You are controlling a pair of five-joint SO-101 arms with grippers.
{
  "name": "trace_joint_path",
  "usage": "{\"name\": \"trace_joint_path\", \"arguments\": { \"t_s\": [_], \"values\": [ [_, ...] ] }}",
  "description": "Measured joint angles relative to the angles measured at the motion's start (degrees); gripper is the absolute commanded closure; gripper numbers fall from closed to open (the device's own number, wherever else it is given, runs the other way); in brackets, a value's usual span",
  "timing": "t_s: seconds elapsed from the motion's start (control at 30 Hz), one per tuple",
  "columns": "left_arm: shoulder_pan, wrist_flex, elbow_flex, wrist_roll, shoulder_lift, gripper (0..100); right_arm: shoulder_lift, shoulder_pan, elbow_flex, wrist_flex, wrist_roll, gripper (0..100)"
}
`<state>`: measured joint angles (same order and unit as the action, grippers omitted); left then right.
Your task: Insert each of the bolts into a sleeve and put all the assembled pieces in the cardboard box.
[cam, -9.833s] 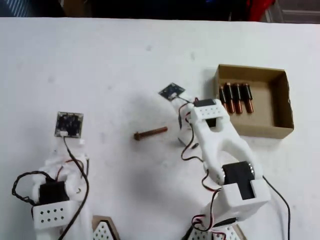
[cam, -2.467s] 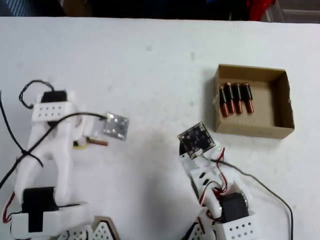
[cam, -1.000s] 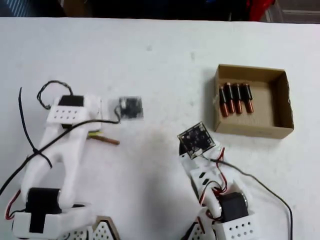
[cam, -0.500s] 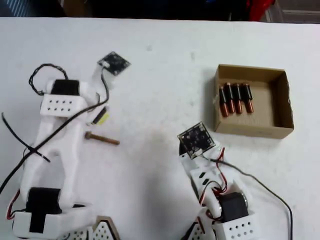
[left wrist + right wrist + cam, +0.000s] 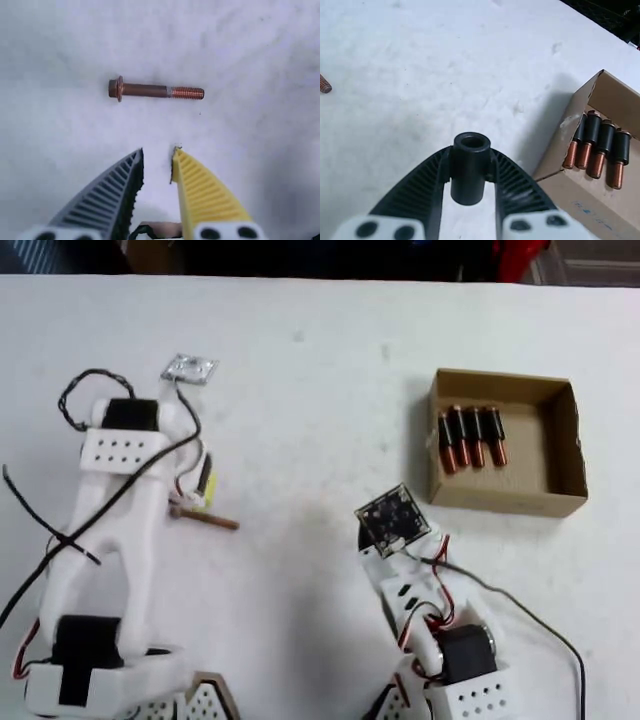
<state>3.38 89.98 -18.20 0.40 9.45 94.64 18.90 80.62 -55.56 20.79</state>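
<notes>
A copper bolt (image 5: 205, 519) lies flat on the white table, just in front of my left gripper (image 5: 197, 495). In the left wrist view the bolt (image 5: 155, 91) lies crosswise beyond the grey and yellow fingertips, and my left gripper (image 5: 157, 154) is narrowly open with nothing in it. My right gripper (image 5: 470, 162) is shut on an upright black sleeve (image 5: 469, 170), hole facing up. The cardboard box (image 5: 505, 502) stands at the right and holds several assembled pieces (image 5: 470, 437) side by side. From the right wrist, the box (image 5: 580, 200) is close by, with the pieces (image 5: 600, 150) inside.
The right arm (image 5: 440, 640) sits low near the front edge, left of the box. The left arm (image 5: 110, 530) stretches up the left side with loose cables around it. The bolt's threaded tip (image 5: 324, 84) shows at the right wrist view's edge. White tabletop stretches between the arms.
The bolt, beside the left gripper a second ago, still lies free on the table. The left wrist has turned and its gripper has dropped back close to the bolt. The right arm has not moved.
</notes>
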Motion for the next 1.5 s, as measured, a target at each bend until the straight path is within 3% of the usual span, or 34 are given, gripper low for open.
{"name": "trace_joint_path", "arguments": {
  "t_s": [0.27, 0.53, 0.8, 1.13, 1.5],
  "values": [
    [0.0, -8.53, -7.56, 16.26, 0.0, 88, 0.0, 0.0, 0.0, 0.0, 0.0, 98.1],
    [0.0, -9.41, -8.18, 29.8, 0.0, 88, 0.0, 0.0, 0.0, 0.0, 0.0, 98.1],
    [0.0, -10.73, -10.99, 31.21, 0.0, 88, 0.0, 0.0, 0.0, 0.0, 0.0, 98.1],
    [3.43, -27.16, -19.87, 33.23, 0.0, 88, 0.0, 0.0, 0.0, 0.0, 0.0, 98.1],
    [3.43, -28.31, -20.13, 33.85, 0.0, 88, 0.0, 0.0, 0.0, 0.0, 0.0, 98.1]
  ]
}}
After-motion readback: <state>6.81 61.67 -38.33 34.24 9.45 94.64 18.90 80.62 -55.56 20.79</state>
